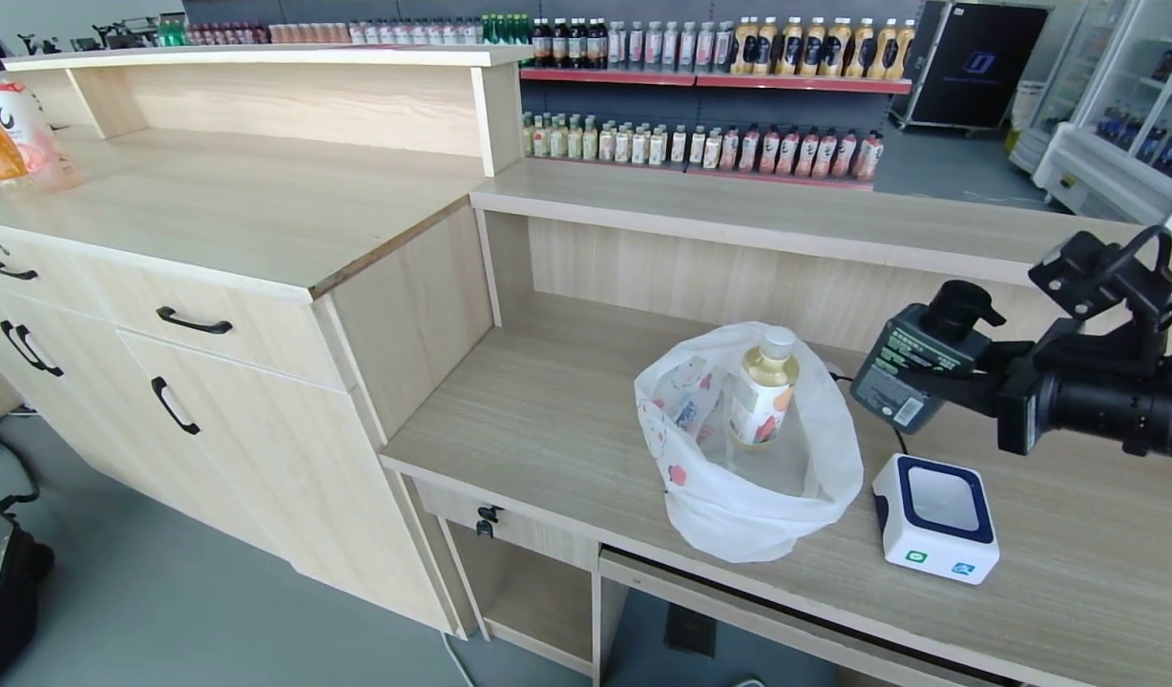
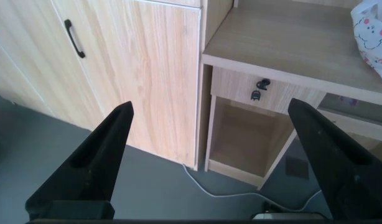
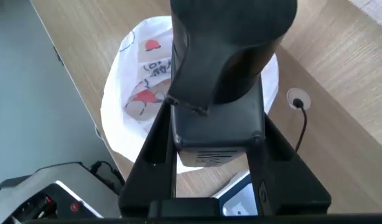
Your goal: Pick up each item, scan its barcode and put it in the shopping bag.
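My right gripper (image 1: 944,382) is shut on a dark pump bottle (image 1: 915,363) with a black cap, held roughly upright in the air just behind and above the white scanner (image 1: 937,515). In the right wrist view the bottle (image 3: 219,81) sits clamped between the fingers (image 3: 157,155), over the bag (image 3: 125,118) and a corner of the scanner (image 3: 237,199). The white printed shopping bag (image 1: 834,458) stands open on the desk, left of the scanner, with a cream-capped drink bottle (image 1: 765,386) upright inside. My left gripper (image 2: 209,168) hangs open and empty over the floor by the cabinet.
The raised counter (image 1: 261,210) to the left carries drink bottles (image 1: 13,129) at its far left end. A cable grommet (image 3: 297,99) sits in the desk behind the bag. Free desk surface (image 1: 548,410) lies left of the bag. Stocked shelves stand behind the counter.
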Robot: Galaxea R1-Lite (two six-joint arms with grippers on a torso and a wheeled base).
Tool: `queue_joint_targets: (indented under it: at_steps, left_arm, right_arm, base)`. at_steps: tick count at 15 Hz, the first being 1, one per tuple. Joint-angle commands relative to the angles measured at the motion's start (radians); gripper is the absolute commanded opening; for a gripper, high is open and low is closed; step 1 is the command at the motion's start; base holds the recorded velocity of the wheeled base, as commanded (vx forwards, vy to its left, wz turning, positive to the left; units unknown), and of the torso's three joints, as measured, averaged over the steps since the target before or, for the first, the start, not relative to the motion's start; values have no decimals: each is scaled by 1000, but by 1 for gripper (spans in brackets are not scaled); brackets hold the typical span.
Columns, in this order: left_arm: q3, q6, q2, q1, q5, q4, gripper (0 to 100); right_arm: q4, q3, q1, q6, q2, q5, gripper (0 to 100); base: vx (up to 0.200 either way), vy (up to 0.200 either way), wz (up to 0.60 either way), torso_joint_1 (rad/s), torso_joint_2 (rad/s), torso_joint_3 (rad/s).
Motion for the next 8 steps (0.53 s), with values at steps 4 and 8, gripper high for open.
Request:
queue_joint_targets:
  at_steps: [4, 8]
  left_arm:
    - [0, 0, 0, 1, 0, -1, 100]
    - [0, 0, 0, 1, 0, 1, 100]
  right_arm:
    - [-92, 76, -83, -46, 193, 127, 0]
    - [-228, 79, -92, -106, 326, 268, 0]
  base:
    - [0, 0, 0, 0, 0, 0]
    - [0, 0, 0, 0, 0, 0]
